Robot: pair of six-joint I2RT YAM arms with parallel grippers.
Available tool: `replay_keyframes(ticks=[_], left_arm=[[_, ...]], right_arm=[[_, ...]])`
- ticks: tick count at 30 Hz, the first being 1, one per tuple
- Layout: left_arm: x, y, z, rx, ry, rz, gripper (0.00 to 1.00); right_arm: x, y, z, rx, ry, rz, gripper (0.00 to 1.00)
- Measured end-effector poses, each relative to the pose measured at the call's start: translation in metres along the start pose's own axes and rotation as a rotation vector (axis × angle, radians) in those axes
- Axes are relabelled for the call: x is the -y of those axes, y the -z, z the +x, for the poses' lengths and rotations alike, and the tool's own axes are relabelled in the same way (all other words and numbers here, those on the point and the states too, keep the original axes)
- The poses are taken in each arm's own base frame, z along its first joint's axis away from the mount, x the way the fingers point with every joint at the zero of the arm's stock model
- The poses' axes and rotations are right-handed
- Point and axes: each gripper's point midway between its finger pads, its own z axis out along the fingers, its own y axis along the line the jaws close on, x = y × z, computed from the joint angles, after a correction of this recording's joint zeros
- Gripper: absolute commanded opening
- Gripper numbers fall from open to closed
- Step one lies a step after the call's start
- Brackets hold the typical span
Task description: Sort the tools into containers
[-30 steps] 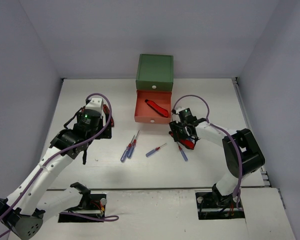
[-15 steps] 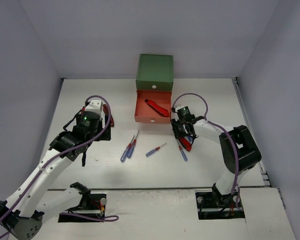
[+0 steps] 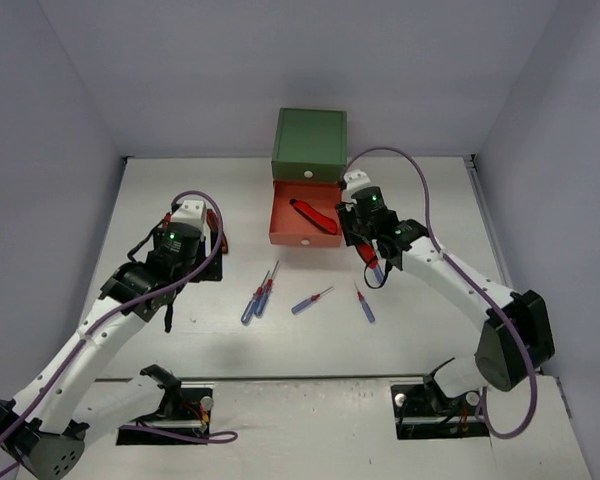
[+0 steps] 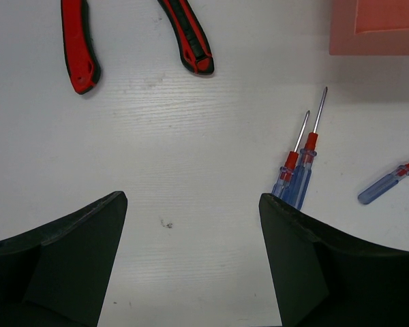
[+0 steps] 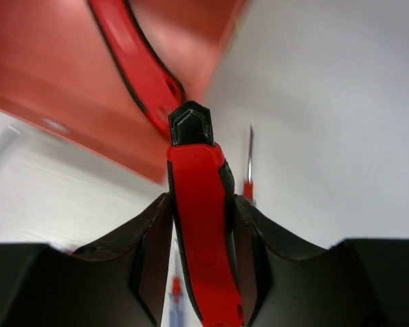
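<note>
Right fingers (image 5: 144,262) around red tool (image 5: 198,204), apparently aloft

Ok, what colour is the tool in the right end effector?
Red tool with black edging and tip; clearest in the right wrist view.

White arms (image 3: 80,345), black joints (image 3: 140,280), purple cables (image 3: 195,193) at the wrists; left gripper (image 4: 191,201) and right gripper (image 5: 203,204) matte black.

White surface (image 4: 191,136) viewed from above, left end effector (image 4: 191,204) spread wide with nothing between its dark fingers, two red-and-black tool handles (image 4: 189,37) at top left, two blue-handled screwdrivers (image 4: 296,174) touching side by side, third screwdriver (image 4: 388,184) apart at right, orange-red drawer corner (image 4: 378,27) noted top right.
</note>
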Motion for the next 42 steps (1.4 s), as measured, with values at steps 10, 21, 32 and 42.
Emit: replay_keyframes(ticks=[10, 21, 32, 42], left_arm=[[0.0, -0.007, 0.004, -0.028, -0.006, -0.012, 0.75], [0.002, -0.001, 0.001, -0.011, 0.039, 0.011, 0.75], [0.005, -0.018, 0.011, -0.08, 0.069, -0.014, 0.75], [0.011, -0.059, 0.006, -0.187, 0.175, -0.084, 0.75]], right_arm=[[-0.074, 0.038, -0.168, 0.352, 0.207, -0.161, 0.0], [-0.113, -0.078, -0.122, 0.146, 0.364, -0.222, 0.08], [-0.121, -0.087, -0.11, 0.114, 0.327, -0.257, 0.62], [-0.08, -0.045, -0.121, 0.16, 0.256, -0.168, 0.65]])
